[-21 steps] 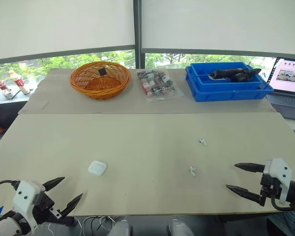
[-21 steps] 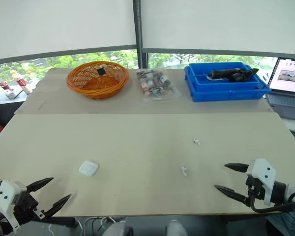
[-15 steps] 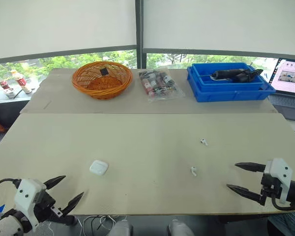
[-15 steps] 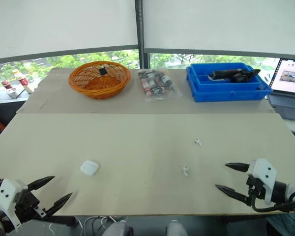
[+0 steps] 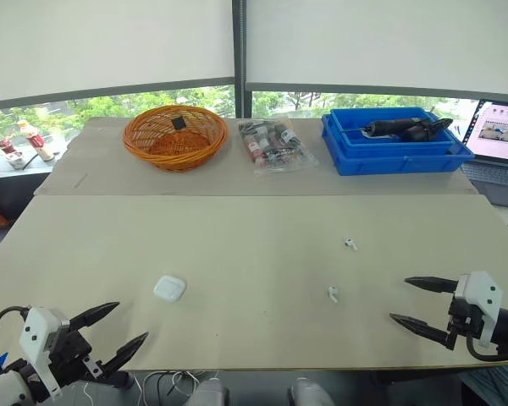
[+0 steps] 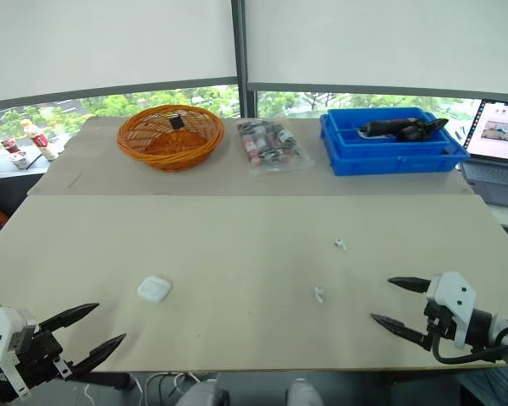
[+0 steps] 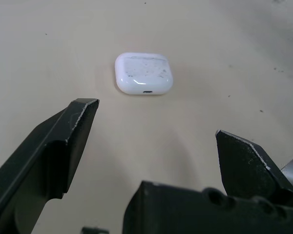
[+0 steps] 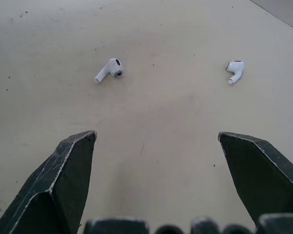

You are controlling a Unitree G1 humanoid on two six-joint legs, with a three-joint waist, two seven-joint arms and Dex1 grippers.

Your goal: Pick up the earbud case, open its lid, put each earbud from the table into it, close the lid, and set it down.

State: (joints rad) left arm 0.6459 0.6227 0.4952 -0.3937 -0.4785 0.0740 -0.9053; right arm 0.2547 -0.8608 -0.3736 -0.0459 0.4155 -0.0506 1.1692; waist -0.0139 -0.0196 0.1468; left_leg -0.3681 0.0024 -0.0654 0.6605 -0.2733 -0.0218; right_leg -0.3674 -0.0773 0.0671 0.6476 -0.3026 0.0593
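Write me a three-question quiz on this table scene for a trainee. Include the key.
1. True or false: the earbud case lies shut on the table, touched by neither the left claw nor the right claw.
2. How many earbuds lie loose on the table?
3. The right claw is: A) open and holding nothing; B) shut on an earbud; C) shut on the case.

Key: 1 true; 2 two, both nearer the right claw than the left; 3 A.
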